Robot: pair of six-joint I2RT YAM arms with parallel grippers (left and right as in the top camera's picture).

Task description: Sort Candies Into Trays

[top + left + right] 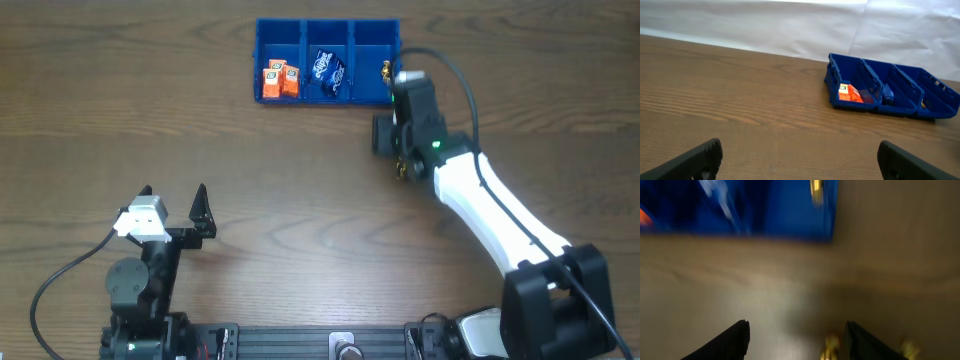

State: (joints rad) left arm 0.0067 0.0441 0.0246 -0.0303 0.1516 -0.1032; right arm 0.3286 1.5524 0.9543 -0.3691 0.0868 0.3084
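Note:
A blue three-compartment tray [327, 27] stands at the table's far centre. Its left bin holds orange candies [280, 80], its middle bin blue-wrapped candies [328, 68], and its right bin a gold candy [385, 70]. My right gripper [388, 135] hovers over the table just in front of the tray's right end, open, with nothing between its fingers [735, 340]. Gold candies [406, 167] lie on the wood beside it; one gold candy [830, 345] sits close to the inner side of one finger. My left gripper [175, 205] stands open near the front left, far from the tray [890, 92].
Bare wooden table [200, 140] stretches between the left gripper and the tray. The right arm's black cable [462, 80] arcs past the tray's right end. A white backdrop [790, 25] rises behind the table's far edge.

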